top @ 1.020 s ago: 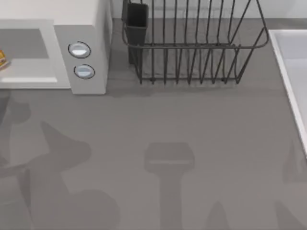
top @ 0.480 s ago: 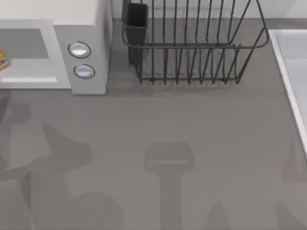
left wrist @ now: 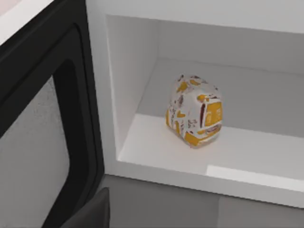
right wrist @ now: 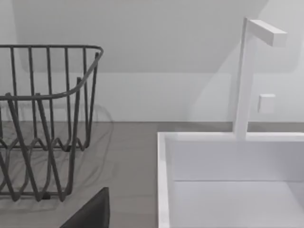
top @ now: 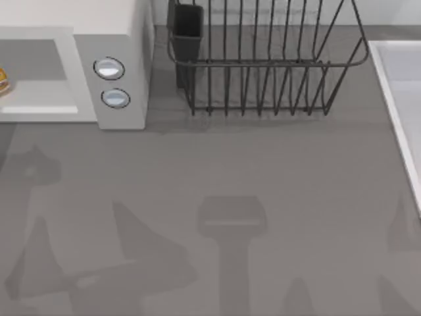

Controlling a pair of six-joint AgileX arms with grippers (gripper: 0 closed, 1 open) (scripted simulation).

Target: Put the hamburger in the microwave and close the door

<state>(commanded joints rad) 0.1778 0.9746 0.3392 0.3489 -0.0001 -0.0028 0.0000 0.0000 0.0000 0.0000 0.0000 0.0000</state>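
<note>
the left wrist view shows one dark finger tip [left wrist: 90, 211] at the frame's edge, with nothing between it and the camera to show how wide the left gripper's fingers stand; that cannot be told. the right wrist view likewise shows one dark finger tip [right wrist: 92, 211] of the right gripper, its spread also impossible to tell, with that arm idle over the right side of the tabletop [top: 276, 171], facing the dish rack [right wrist: 42, 118] and the white sink [right wrist: 228, 180] with its tap [right wrist: 247, 71].

outward from the left fingers, the hamburger [left wrist: 194, 111] sits on the floor of the microwave [left wrist: 142, 71] cavity, near the front lip and apart from the side wall. in the top view it peeks out at the far left edge [top: 3, 82] inside the open cavity, beside the two knobs [top: 109, 68]. the door [left wrist: 38, 142] stands swung open just beside the cavity, dark-framed on its inner face with a grey window.

over the last second the arm shadows on the left of the tabletop have shifted markedly toward the front edge, while the hamburger has stayed put. that suggests the left arm has released it and is backing away. the placing looks done; what remains is pushing the door shut, which probably calls for the left arm to get round behind the panel.
</note>
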